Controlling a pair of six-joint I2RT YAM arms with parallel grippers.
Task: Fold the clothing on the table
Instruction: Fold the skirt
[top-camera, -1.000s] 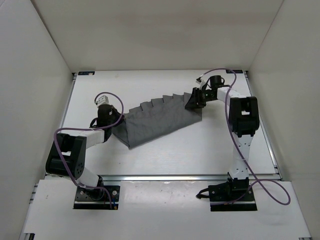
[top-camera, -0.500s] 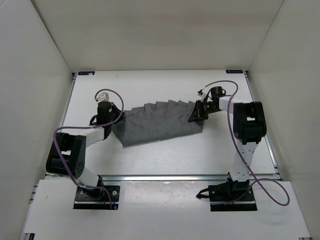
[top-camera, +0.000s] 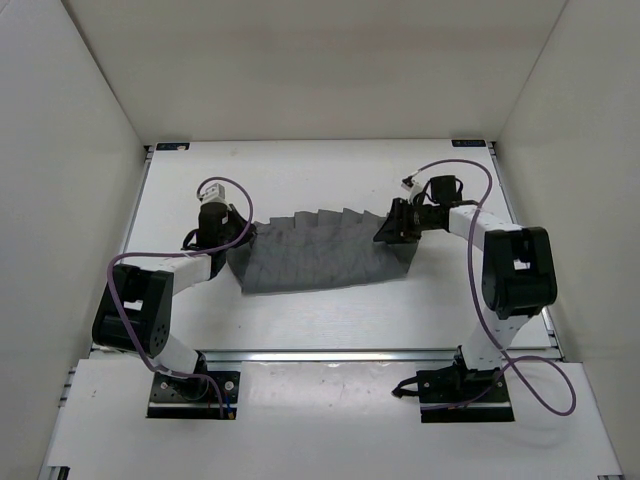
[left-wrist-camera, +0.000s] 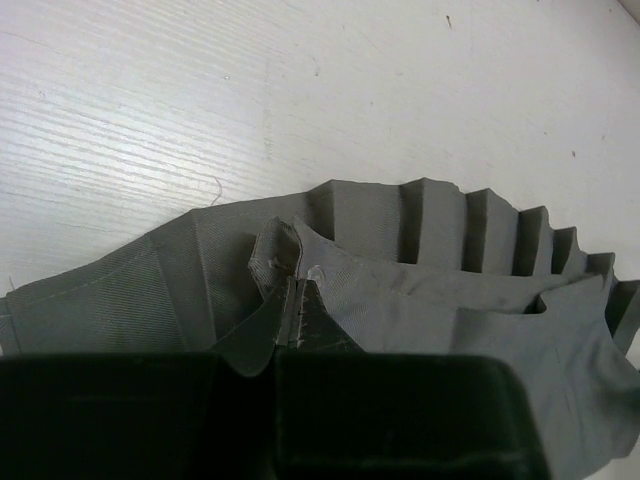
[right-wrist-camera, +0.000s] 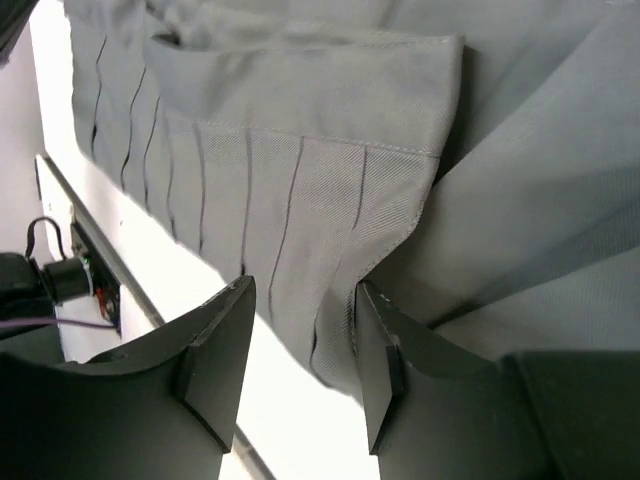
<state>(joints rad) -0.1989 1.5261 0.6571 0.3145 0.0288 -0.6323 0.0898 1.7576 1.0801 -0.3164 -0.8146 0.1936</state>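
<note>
The clothing (top-camera: 315, 250), a dark grey pleated skirt, lies in a wide band across the middle of the white table (top-camera: 300, 170). My left gripper (top-camera: 238, 237) sits at its left end. In the left wrist view this gripper (left-wrist-camera: 293, 297) is shut on a fold of the clothing (left-wrist-camera: 420, 290) near the waistband. My right gripper (top-camera: 388, 228) is at the skirt's right end. In the right wrist view it (right-wrist-camera: 303, 300) stands open, with the pleated hem (right-wrist-camera: 300, 180) hanging loose between the two fingers and brushing the right finger.
White walls enclose the table on three sides. Metal rails run along the near edge (top-camera: 350, 353) and the side edges. Purple cables loop over both arms. Bare tabletop (top-camera: 330, 320) lies between the skirt and the near rail.
The right gripper carried the skirt's right end toward the near side, then opened its jaws. The skirt now lies more level across the table. The left gripper stayed shut on the fabric.
</note>
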